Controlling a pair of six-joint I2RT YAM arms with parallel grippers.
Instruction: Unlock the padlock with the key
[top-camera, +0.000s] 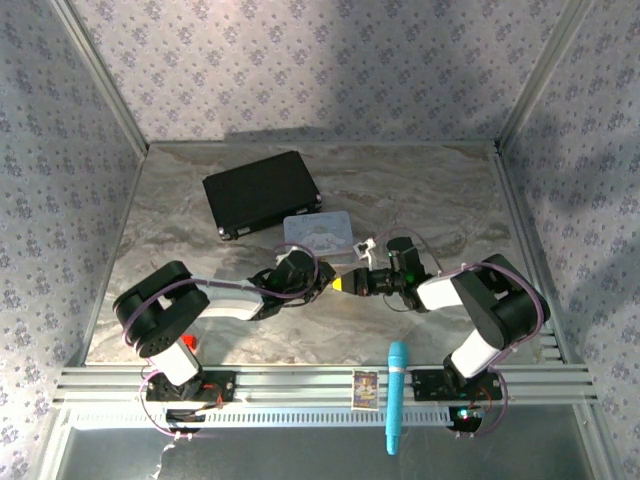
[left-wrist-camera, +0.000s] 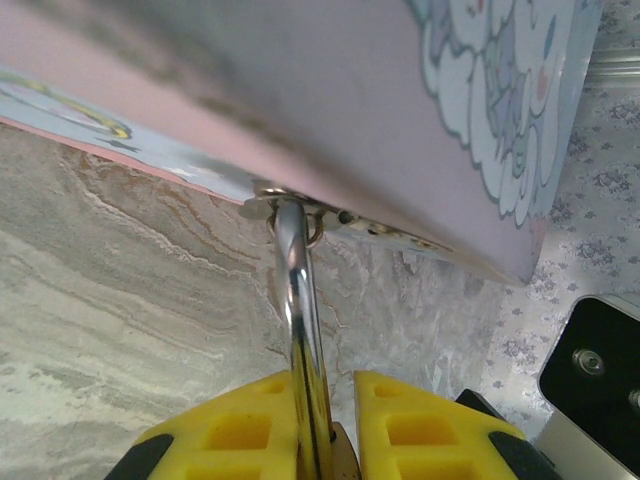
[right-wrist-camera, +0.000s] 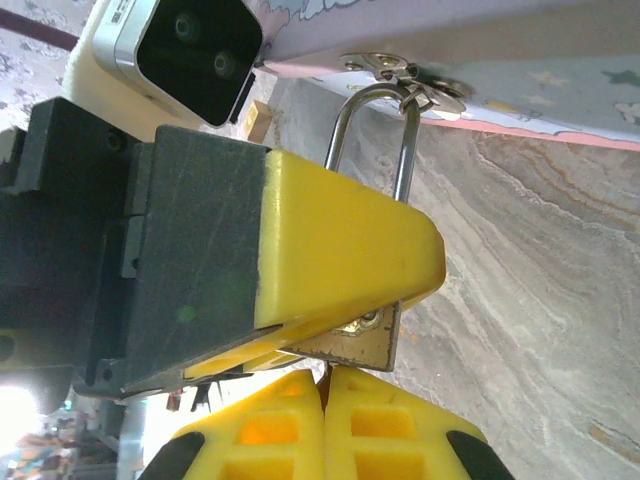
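Padlock (right-wrist-camera: 352, 340) being clamped by left gripper (left-wrist-camera: 325, 412); key (right-wrist-camera: 327, 372) being pinched in right gripper (right-wrist-camera: 325, 400), jaws clenched. Risk: key being driven off-keyhole, then slipping or bending.

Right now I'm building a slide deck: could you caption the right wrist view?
Left gripper clamps the brass padlock, its shackle hooked through the pastel tin's hasp, right gripper closed just beneath.

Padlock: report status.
Left tool shut on small brass padlock with silver shackle. Right tool shut just beneath its base. Shackle threaded through hasp of pastel tin.
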